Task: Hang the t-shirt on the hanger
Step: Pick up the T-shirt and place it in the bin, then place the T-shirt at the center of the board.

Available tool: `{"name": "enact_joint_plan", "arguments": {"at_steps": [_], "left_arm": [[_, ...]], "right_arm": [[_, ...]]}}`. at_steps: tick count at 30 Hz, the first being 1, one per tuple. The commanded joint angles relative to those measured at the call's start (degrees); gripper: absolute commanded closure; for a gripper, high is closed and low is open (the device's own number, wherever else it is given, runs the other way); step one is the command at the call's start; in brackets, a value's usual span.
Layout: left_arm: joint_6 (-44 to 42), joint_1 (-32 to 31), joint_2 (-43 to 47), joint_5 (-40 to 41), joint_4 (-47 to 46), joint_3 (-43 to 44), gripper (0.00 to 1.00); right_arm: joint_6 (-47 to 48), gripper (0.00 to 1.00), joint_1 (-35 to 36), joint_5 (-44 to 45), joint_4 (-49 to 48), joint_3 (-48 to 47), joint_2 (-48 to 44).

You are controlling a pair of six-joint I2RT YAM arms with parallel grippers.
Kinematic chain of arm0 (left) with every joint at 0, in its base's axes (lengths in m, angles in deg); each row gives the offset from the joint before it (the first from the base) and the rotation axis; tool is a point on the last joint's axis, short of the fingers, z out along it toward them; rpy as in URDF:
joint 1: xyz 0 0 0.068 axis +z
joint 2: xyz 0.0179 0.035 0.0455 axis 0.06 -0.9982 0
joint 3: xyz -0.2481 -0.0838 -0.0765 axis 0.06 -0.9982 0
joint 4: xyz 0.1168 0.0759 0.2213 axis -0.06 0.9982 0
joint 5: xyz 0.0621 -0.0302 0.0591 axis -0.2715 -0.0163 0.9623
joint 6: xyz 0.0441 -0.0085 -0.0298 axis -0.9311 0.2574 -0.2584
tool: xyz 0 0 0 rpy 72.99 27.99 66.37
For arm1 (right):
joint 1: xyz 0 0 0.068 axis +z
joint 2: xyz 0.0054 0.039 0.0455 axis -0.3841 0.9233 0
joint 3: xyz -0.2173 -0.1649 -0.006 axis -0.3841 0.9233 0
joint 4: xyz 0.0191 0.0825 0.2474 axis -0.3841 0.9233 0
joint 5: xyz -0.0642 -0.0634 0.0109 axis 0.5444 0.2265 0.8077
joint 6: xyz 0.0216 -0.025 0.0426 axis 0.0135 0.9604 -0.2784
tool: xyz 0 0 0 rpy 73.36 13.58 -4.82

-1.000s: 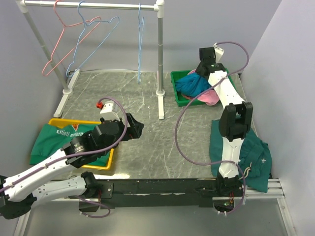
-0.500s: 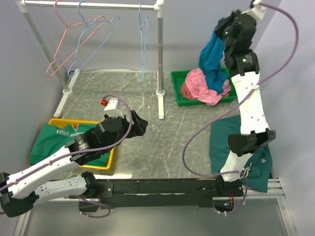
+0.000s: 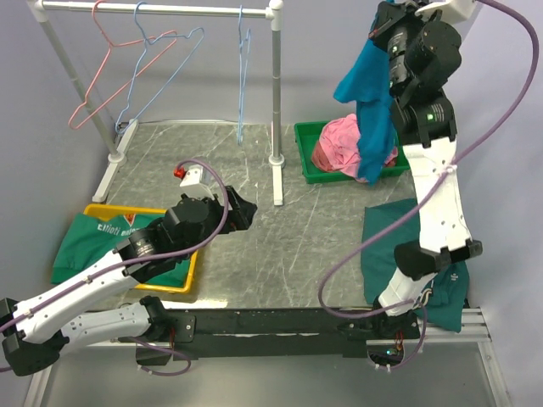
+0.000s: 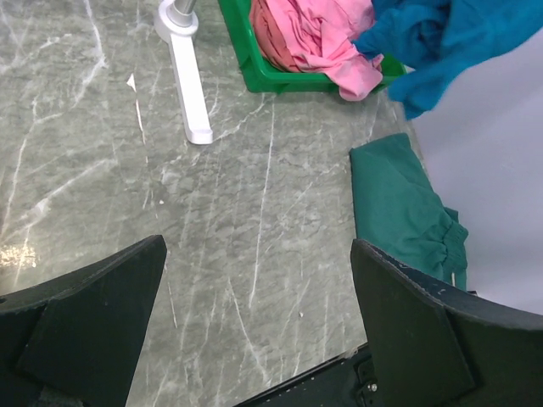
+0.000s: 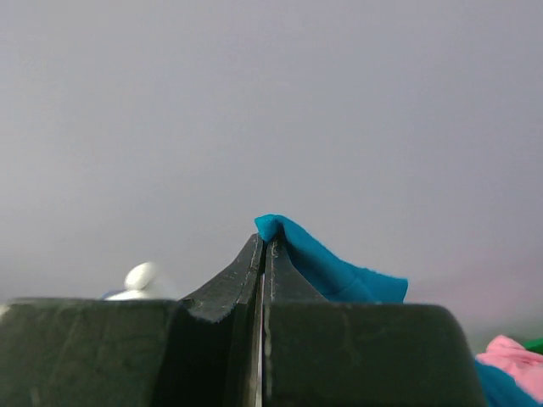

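The teal-blue t-shirt (image 3: 366, 93) hangs in a loose bunch high above the green bin, with its lower end level with the bin's front rim. My right gripper (image 3: 386, 21) is shut on its top edge. In the right wrist view the closed fingertips (image 5: 265, 246) pinch a fold of the t-shirt (image 5: 339, 275). A light-blue wire hanger (image 3: 240, 93) hangs edge-on from the rail. A second light-blue one hangs further left. My left gripper (image 3: 242, 212) hovers open over the table middle, its fingers (image 4: 93, 314) wide apart with nothing between them. The t-shirt (image 4: 458, 38) shows at the top right of its view.
The green bin (image 3: 305, 161) holds a pink garment (image 3: 339, 148). A yellow tray (image 3: 182, 280) with a dark green shirt (image 3: 93, 242) sits at the left. Another dark green shirt (image 3: 382, 246) lies at the right. The rack's post (image 3: 277, 110) stands mid-table, and a pink-red hanger (image 3: 93, 93) hangs at the left.
My right arm has lifted the t-shirt out of the green bin and high above it, uncovering the pink garment. The left gripper has crept slightly towards the table's middle and stayed open.
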State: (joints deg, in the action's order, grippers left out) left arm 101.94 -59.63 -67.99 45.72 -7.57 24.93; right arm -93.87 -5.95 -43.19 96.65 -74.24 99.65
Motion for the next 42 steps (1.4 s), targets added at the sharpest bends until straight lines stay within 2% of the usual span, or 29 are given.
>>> {"name": "enact_joint_plan", "arguments": {"at_steps": [1,9,15,18,19,21,22,23,24,25,26,27,28,31,34,38,40,41,42], "left_arm": [[-0.9,0.4,0.1,-1.8,-3.1,1.1,0.04],[-0.6,0.5,0.3,-2.5,-3.9,0.3,0.04],[-0.4,0.6,1.1,-2.1,-3.4,0.2,0.04],[0.0,0.5,1.4,-2.3,-3.4,-0.6,0.03],[0.2,0.6,1.5,-2.4,-3.4,-1.2,0.04],[0.8,0.6,1.7,-2.8,-3.7,-2.1,0.04],[1.2,0.6,1.5,-3.3,-4.0,-3.2,0.04],[1.4,0.6,1.5,-3.8,-4.1,-3.9,0.03],[1.6,0.6,1.3,-4.2,-4.5,-4.7,0.03],[1.9,0.6,1.1,-4.7,-5.5,-6.4,0.04],[2.2,0.6,0.6,-6.1,-5.8,-7.3,0.04],[2.3,0.6,0.3,-7.0,-6.4,-9.0,0.04],[2.2,0.5,0.0,-8.0,-7.9,-9.8,0.03],[1.8,0.6,-1.0,-12.2,-10.6,-13.4,0.01],[0.6,0.6,-2.8,-17.3,-14.8,-16.4,0.01],[-1.1,0.0,-10.1,-22.3,-21.1,-16.7,0.05],[-2.0,-0.1,-14.3,-22.3,-23.6,-12.9,0.05],[-2.6,-0.4,-19.1,-22.4,-23.8,-10.7,0.06],[-3.2,-0.6,-21.7,-22.1,-23.8,-5.8,0.06]], "right_arm": [[6.5,1.00,5.3,3.2,-8.5,0.3,-9.1],[15.4,1.00,18.4,7.6,-11.2,0.3,-14.0],[13.2,1.00,21.1,8.4,-9.2,3.6,-17.8],[10.4,1.00,21.1,10.0,-7.8,13.3,-21.3],[8.3,1.00,20.8,10.7,-7.2,20.0,-22.3],[5.4,1.00,19.8,9.5,-4.5,27.4,-25.2],[1.3,0.99,17.0,8.1,-1.8,34.8,-26.0],[-1.5,0.95,14.8,5.8,-0.6,38.9,-26.7],[-4.5,0.94,12.1,-0.6,0.4,42.8,-27.9],[-10.3,0.93,8.3,-5.8,0.8,51.1,-28.5],[-12.5,0.84,2.0,-9.6,0.5,55.1,-28.9],[-14.7,0.74,-0.6,-14.2,0.4,61.9,-30.0],[-14.7,0.49,-2.0,-14.8,-0.2,64.6,-30.5],[-13.3,0.19,-2.1,-14.8,-1.5,73.9,-34.7],[-12.7,0.15,0.9,-8.4,1.2,79.8,-39.7],[-16.0,0.15,2.3,-3.7,2.2,89.7,-48.0],[-19.0,0.16,2.2,-2.6,2.0,96.5,-50.8],[-20.1,0.17,2.3,-2.3,2.3,98.3,-53.0],[-22.4,0.18,2.3,-2.1,2.5,101.5,-54.1]]}}
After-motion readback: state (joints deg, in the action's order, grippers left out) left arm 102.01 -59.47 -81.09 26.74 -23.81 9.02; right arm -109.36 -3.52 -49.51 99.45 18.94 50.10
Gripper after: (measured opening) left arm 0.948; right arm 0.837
